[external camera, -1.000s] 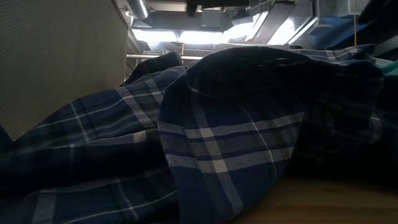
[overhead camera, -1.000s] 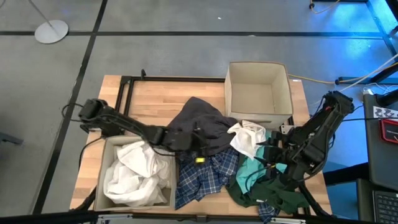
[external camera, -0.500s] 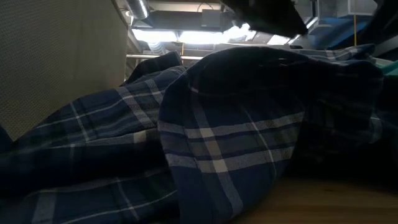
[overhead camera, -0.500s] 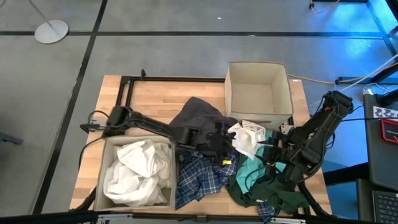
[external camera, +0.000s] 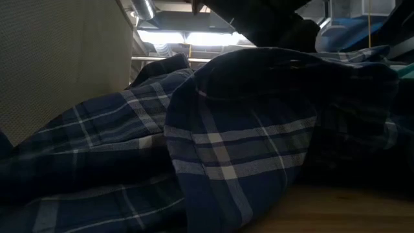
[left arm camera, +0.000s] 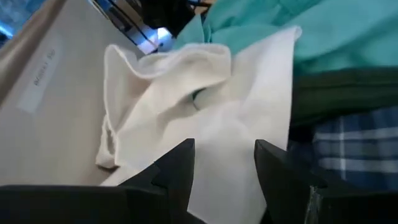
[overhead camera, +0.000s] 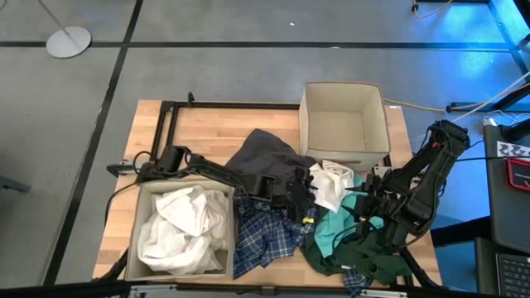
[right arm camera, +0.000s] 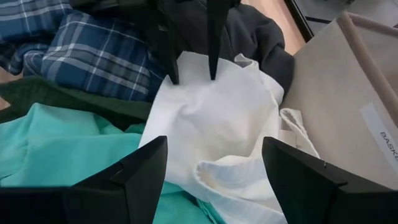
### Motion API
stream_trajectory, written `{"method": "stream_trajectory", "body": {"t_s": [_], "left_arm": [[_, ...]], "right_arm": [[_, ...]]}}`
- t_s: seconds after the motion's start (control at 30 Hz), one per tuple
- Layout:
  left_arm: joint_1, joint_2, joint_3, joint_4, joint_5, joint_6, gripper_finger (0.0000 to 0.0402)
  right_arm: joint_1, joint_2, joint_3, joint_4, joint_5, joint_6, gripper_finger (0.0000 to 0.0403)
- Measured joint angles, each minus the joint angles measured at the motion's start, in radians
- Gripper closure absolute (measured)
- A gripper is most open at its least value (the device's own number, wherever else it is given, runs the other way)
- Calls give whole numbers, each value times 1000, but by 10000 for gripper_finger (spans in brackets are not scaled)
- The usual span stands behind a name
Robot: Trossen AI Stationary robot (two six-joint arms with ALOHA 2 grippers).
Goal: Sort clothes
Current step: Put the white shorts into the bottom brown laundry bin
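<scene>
A pile of clothes lies mid-table: a dark grey one [overhead camera: 265, 153], a blue-white plaid shirt [overhead camera: 265, 236], a small white one [overhead camera: 331, 184], a teal one [overhead camera: 331, 228] and a dark green one [overhead camera: 356, 257]. My left gripper [overhead camera: 308, 196] reaches across the pile. It is open, slanting down, its fingertips at the white garment's [left arm camera: 205, 106] left edge. My right gripper [overhead camera: 364, 211] hovers open on the other side of the white garment [right arm camera: 217, 124], apart from it. Large white clothes [overhead camera: 182, 232] fill the near left bin. My left gripper [right arm camera: 193, 78] comes slanting down from the table's left, one open finger [right arm camera: 212, 68] on each side of a spot on the white garment's edge [right arm camera: 193, 62]. Whether the tips touch the cloth I cannot tell.
A beige bin [overhead camera: 137, 248] stands at the near left, and a second one [overhead camera: 344, 124] at the far right, just behind the white garment. Bare wood [overhead camera: 207, 128] lies at the far left. In the low view the plaid shirt [external camera: 226, 142] fills the foreground.
My left gripper has swung toward the table's right edge and down, over the dark grey garment to the white one, rolling about its own axis on the way. The clothes have not moved.
</scene>
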Motion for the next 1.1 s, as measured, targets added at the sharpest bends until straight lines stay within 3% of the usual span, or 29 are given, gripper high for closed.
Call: {"method": "stream_trajectory", "body": {"t_s": [0.3, 0.53, 0.83, 1.1], "left_arm": [[-41, 0, 0, 38, 17, 54, 243], [10, 7, 0, 17, -16, 54, 243], [4, 25, 0, 29, 92, 80, 243], [19, 58, 0, 31, 34, 131, 243]], "right_arm": [[0, 0, 0, -12, 13, -3, 139], [-1, 0, 0, -15, 16, 1, 139], [-1, 0, 0, -18, 16, 13, 139], [-1, 0, 0, -19, 33, 0, 139]]}}
